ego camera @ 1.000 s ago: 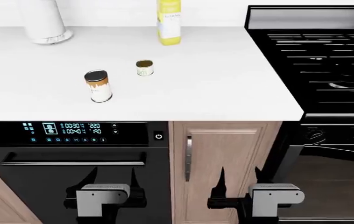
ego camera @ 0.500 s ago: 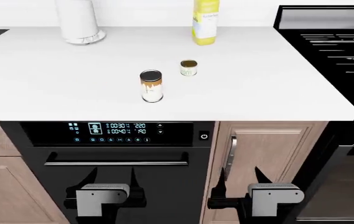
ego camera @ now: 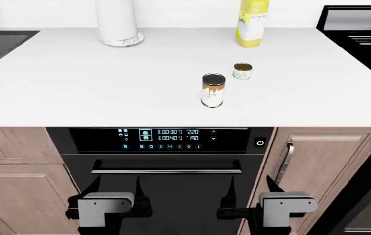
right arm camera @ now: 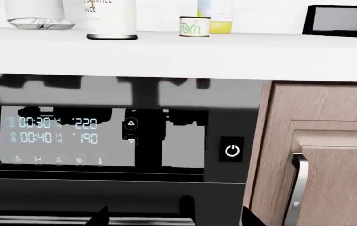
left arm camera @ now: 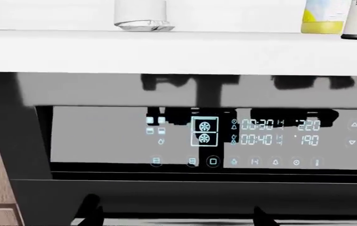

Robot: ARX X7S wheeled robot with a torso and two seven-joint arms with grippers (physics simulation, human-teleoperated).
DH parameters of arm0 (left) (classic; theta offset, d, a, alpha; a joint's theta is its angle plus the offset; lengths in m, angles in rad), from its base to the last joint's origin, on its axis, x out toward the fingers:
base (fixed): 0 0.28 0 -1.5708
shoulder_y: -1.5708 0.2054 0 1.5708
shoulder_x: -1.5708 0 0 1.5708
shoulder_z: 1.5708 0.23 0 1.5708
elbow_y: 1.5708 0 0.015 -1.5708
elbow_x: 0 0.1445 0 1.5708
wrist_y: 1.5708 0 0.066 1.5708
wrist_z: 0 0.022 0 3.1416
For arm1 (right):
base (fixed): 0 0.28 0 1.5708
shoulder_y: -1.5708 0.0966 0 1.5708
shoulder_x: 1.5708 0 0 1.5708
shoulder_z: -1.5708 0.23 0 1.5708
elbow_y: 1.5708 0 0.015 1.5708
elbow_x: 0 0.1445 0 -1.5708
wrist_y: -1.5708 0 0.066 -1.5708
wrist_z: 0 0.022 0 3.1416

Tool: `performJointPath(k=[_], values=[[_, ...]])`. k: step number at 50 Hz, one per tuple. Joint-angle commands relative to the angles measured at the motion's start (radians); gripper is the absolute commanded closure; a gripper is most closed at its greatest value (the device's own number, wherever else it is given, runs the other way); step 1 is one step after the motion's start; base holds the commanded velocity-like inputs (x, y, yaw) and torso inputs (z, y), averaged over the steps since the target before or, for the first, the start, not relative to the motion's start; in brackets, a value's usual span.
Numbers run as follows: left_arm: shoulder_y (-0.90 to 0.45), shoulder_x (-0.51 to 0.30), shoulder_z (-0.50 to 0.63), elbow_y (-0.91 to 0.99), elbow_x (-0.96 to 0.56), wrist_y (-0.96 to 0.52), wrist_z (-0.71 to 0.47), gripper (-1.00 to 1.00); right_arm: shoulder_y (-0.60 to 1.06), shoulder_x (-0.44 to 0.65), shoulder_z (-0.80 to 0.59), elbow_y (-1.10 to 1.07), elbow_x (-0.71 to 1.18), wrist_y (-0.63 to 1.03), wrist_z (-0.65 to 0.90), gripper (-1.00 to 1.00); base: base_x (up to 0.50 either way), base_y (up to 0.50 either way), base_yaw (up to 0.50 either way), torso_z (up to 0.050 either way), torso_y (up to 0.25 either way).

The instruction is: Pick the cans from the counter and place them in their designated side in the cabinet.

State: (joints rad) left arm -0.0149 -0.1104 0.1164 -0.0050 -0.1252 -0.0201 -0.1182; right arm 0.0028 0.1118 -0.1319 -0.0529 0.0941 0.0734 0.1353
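Both cans now sit further right in the head view than before, and a sink edge has come in at the left. On the white surface (ego camera: pixel 74 83) the taller can (ego camera: pixel 213 90) stands upright, near the squat can (ego camera: pixel 242 71) (apart, not touching). Left gripper (ego camera: pixel 115 188) and right gripper (ego camera: pixel 251 187) hang low before the oven (ego camera: pixel 166 186), jaws spread and empty.

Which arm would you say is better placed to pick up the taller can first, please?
Probably the right. The taller can stands on the counter almost straight above the right gripper, while the left gripper hangs farther to the side. Both are open and low.
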Motion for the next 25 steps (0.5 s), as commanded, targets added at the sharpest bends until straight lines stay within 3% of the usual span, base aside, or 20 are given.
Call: performJointPath(k=[1,6,12,19,25], values=[[-0.004,-0.012,0.014,0.016,-0.023,-0.035,-0.006,-1.00,0.002,0.016,-0.005,-0.026,0.021,0.035,0.010,-1.00,0.00,0.00,0.00,0.000,0.000],[-0.005,-0.028,0.016,0.087,-0.052,-0.118,-0.003,-1.00,0.003,0.023,0.006,-0.081,0.049,0.098,0.018,-1.00,0.00,0.00,0.00,0.000,0.000],[0.015,-0.079,0.005,0.391,-0.183,-0.349,0.016,-1.00,-0.016,0.056,0.002,-0.302,0.107,0.277,0.016,-1.00,0.00,0.00,0.00,0.000,0.000],[-0.102,-0.135,-0.072,0.716,-0.394,-0.692,-0.056,-1.00,0.067,0.127,0.050,-0.690,0.261,0.693,0.045,-1.00,0.00,0.00,0.00,0.000,0.000],[-0.302,-0.188,-0.205,0.897,-0.672,-1.029,-0.155,-1.00,0.336,0.090,0.216,-0.940,0.540,1.197,0.112,-1.00,0.00,0.00,0.00,0.000,0.000]])
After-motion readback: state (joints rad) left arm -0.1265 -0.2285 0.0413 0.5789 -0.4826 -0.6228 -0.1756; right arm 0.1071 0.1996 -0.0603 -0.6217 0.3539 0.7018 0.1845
